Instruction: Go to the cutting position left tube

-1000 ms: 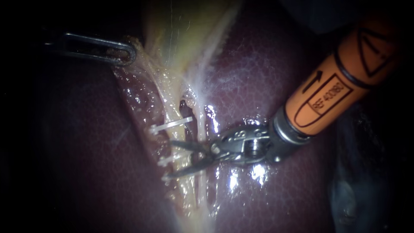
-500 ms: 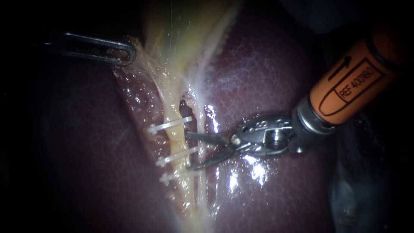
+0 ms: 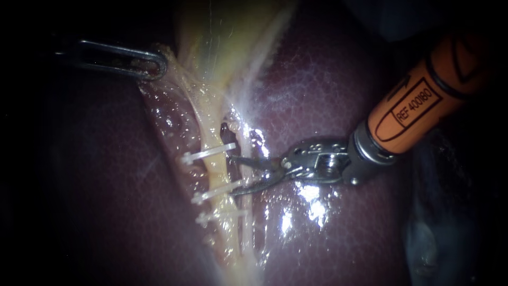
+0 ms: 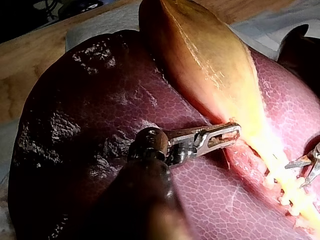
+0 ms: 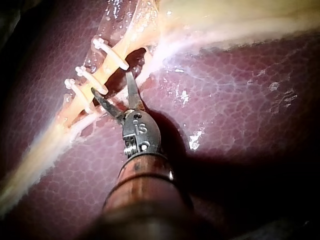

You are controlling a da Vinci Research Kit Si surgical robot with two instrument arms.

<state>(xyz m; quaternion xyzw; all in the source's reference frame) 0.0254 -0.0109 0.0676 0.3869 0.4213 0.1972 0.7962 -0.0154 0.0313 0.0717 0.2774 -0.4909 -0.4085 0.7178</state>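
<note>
Here, right instrument (image 3: 233, 175) jaws spread beside clipped left tube (image 3: 215, 169), left instrument (image 3: 155, 66) jaws pinching gallbladder (image 3: 222, 37) edge.

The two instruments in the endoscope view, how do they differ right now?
The left instrument has blunt, slotted jaws, shut on tissue beside the gallbladder; the right instrument has thin pointed blades, open. The left sits away from the clips; the right points at the tube between two clips. The right has an orange sleeve, the left none visible. Both lie over the liver.
</note>
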